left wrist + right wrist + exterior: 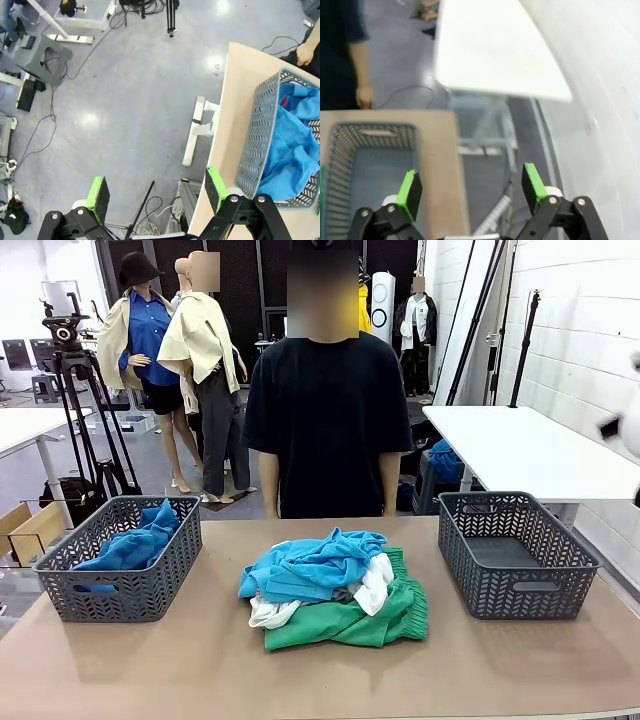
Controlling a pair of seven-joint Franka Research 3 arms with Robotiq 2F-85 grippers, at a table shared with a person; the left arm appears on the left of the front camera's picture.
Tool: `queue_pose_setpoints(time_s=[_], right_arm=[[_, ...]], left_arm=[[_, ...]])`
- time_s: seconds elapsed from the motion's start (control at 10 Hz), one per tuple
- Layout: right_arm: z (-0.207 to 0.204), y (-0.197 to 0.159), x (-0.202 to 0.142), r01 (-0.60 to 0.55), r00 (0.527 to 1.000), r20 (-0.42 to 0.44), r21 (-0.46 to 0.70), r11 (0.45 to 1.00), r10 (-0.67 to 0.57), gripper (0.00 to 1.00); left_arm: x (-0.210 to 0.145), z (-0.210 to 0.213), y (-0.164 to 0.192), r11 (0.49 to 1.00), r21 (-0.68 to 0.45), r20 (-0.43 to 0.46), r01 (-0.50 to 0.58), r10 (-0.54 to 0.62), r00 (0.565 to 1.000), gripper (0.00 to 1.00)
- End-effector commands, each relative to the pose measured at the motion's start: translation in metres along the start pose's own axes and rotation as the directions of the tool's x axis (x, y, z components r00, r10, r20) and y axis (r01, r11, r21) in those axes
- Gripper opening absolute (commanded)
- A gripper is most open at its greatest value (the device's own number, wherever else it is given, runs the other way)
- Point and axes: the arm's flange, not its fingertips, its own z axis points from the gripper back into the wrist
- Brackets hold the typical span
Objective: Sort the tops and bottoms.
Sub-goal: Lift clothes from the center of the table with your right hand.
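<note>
Here's the counter (200, 660), and the heap sits right in the middle. A bright blue shirt (310, 565) lies on top, a white shirt (378, 585) pokes out beneath it at the right and at the front left, and the green shorts (345, 625) are at the bottom, spreading toward the near edge. Over at the robot's left, the left basket (140, 590) holds another blue shirt (130, 545), spread along its length. At the opposite end stands the right basket (480, 580), its gray bottom in plain view. The person (325, 420) stands at the far side, arms down.

Over to the left wrist view: the left jaws are spread wide with nothing between them, one green pad (97, 194) over the floor (125, 100), the other just at the counter's edge near the left basket's outer wall.

On the right wrist view, the right jaws are likewise gaping and gripping nothing, one pad (532, 181) off the counter's side and the other above the right basket's right side. The person's hand (365, 96) hangs past the far edge, and a white table (490, 50) stands beyond.
</note>
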Motion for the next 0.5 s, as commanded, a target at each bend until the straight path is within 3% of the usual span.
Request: queue_pose_setpoints(time_s=[0.0, 0.2, 0.4], right_arm=[[0.008, 0.052, 0.038, -0.074, 0.997, 0.01, 0.267, 0.961, 0.074, 1.0], [0.019, 0.137, 0.041, -0.212, 0.974, 0.044, 0.52, 0.827, 0.222, 1.0], [0.017, 0.213, 0.022, -0.301, 0.941, 0.072, 0.622, 0.722, 0.33, 1.0]], left_arm=[[-0.001, 0.001, 0.003, 1.0, 0.002, 0.001, 0.01, -0.01, 1.0, 1.0], [-0.001, 0.001, 0.003, 1.0, 0.002, 0.001, 0.01, -0.01, 1.0, 1.0], [-0.001, 0.001, 0.003, 1.0, 0.002, 0.001, 0.01, -0.01, 1.0, 1.0]])
